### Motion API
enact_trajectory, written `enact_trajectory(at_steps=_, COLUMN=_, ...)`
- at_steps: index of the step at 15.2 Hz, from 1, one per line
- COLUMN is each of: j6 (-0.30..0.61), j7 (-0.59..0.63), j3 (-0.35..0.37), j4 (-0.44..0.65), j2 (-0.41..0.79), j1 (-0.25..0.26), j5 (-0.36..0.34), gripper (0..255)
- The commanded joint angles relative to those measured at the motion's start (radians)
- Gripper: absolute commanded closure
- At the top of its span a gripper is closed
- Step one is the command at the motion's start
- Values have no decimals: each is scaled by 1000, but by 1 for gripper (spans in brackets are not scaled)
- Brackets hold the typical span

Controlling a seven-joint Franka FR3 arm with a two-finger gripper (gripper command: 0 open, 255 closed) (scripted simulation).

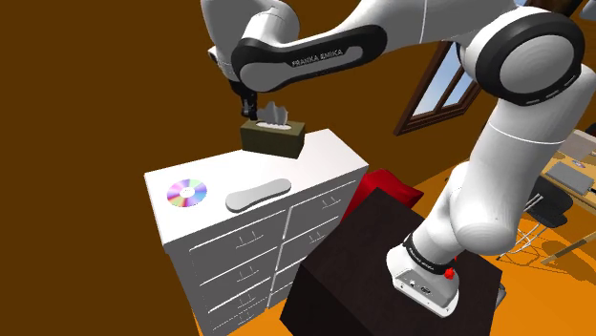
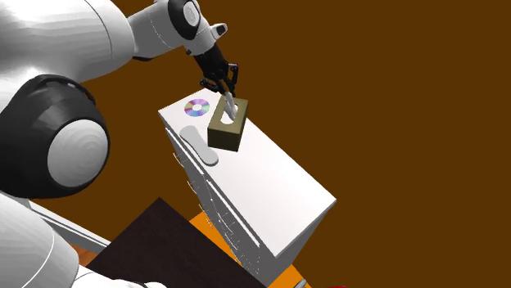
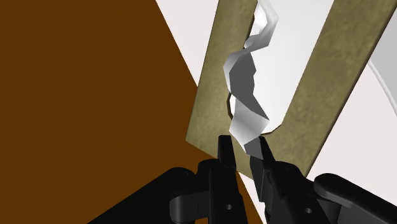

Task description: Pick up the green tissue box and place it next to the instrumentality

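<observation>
White capitals reading "FRANKA EMIKA" run along the black band on the robot arm's forearm link in the shoulder view. No other writing, number or sign can be read.

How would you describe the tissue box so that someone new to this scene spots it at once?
Find the white chest of drawers against the brown wall. On its top, under the black gripper, sits an olive-green rectangular tissue box. Unlike the flat shiny disc and the flat pale grey oblong nearby, it stands tall with a white tissue sticking up.
</observation>
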Motion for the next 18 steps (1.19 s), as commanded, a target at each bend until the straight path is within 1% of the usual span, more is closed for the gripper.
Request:
enact_trajectory(at_steps=1, j6=20, j7=10, j3=-1, j4=-18, j2=4, j1=0, j5=-4, gripper=255)
enact_trajectory(at_steps=14, j6=162, j7=78, j3=-9, j4=-111, j2=65, j1=-2, j5=-40, gripper=255)
enact_trajectory(at_steps=18, j6=162, j7=78, j3=-9, j4=-111, j2=65, j1=-2, j5=-40, gripper=255)
